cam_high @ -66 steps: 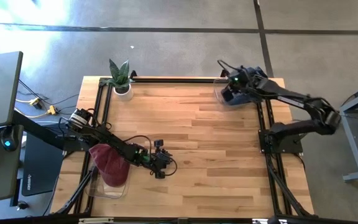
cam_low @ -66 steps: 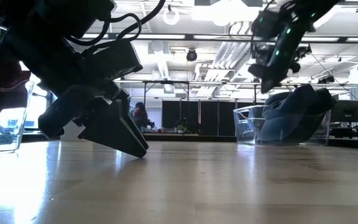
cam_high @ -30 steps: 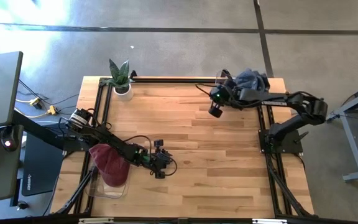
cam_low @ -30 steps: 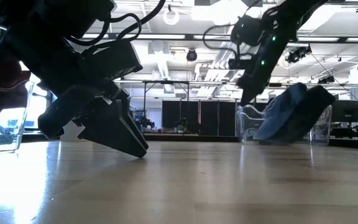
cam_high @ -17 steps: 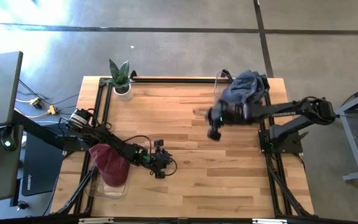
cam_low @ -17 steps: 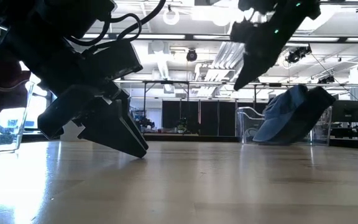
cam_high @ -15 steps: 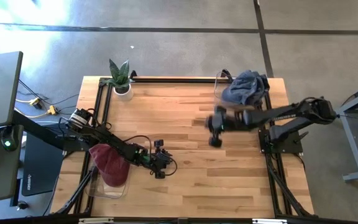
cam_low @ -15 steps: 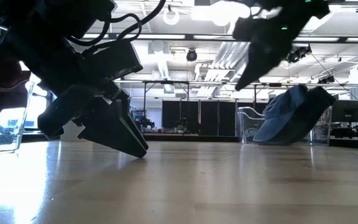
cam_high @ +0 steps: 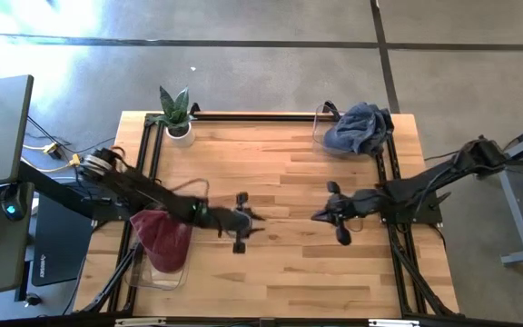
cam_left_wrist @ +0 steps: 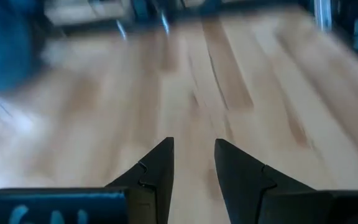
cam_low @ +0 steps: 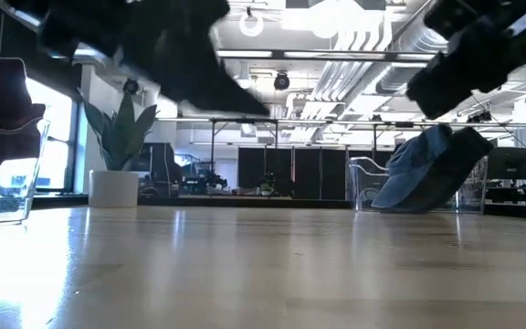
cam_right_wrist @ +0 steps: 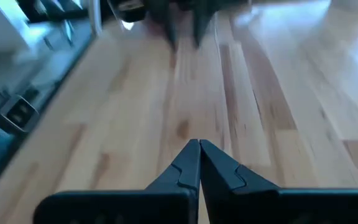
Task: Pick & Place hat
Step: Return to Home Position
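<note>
A blue hat (cam_high: 357, 127) lies draped over a clear container (cam_high: 320, 123) at the table's far right corner; in the low view the blue hat (cam_low: 427, 174) leans on that container's wall. A maroon hat (cam_high: 162, 241) sits in another clear container (cam_high: 143, 277) at the near left edge. My left gripper (cam_high: 243, 224) (cam_left_wrist: 192, 149) hovers over the table's middle, slightly open and holding nothing. My right gripper (cam_high: 320, 216) (cam_right_wrist: 199, 143) is shut and empty, just right of the middle, facing the left one.
A potted plant (cam_high: 175, 113) stands at the far left corner. Black frame rails (cam_high: 243, 116) run along the table's far, left and right edges. Bare wood (cam_high: 280, 272) lies between the arms and toward the near edge.
My right gripper has swung from beside the blue hat's container toward the near edge and the table's middle, rising in the low view. My left gripper has lifted off the table and shifted slightly toward the far edge. The blue hat has shifted on its container; the maroon hat has stayed put.
</note>
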Robot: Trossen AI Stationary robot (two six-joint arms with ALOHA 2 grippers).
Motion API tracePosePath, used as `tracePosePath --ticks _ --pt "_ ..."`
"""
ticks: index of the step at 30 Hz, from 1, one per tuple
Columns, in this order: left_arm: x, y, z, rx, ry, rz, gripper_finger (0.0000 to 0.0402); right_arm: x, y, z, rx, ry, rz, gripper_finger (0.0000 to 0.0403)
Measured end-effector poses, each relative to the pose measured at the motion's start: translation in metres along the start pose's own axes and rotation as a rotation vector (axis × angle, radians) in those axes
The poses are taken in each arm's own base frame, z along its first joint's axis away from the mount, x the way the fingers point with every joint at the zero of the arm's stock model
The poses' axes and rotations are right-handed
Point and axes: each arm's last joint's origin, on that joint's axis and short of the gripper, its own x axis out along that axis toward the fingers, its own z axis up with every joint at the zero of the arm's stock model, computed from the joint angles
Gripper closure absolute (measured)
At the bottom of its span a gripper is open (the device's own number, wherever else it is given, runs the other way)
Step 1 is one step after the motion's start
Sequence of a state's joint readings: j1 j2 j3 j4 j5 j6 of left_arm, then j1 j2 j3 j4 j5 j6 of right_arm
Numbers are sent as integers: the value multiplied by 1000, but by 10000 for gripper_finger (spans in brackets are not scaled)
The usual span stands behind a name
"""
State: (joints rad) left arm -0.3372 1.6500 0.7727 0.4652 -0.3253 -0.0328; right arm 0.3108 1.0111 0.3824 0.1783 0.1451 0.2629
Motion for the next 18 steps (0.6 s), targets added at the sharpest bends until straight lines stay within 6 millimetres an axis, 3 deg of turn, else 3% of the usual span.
tracePosePath --ticks 4,7,12,18 --pt "-22 33 31 8 -86 23 295 -15 -5 -20 13 -109 34 397" --pt "-45 59 48 14 -103 71 320 -23 -11 -36 20 -141 42 401" --pt "-87 91 58 -1 -49 153 392 -36 -16 -46 36 -223 68 397" --pt "-122 103 56 -30 21 200 388 -58 -17 -41 6 -332 140 401"
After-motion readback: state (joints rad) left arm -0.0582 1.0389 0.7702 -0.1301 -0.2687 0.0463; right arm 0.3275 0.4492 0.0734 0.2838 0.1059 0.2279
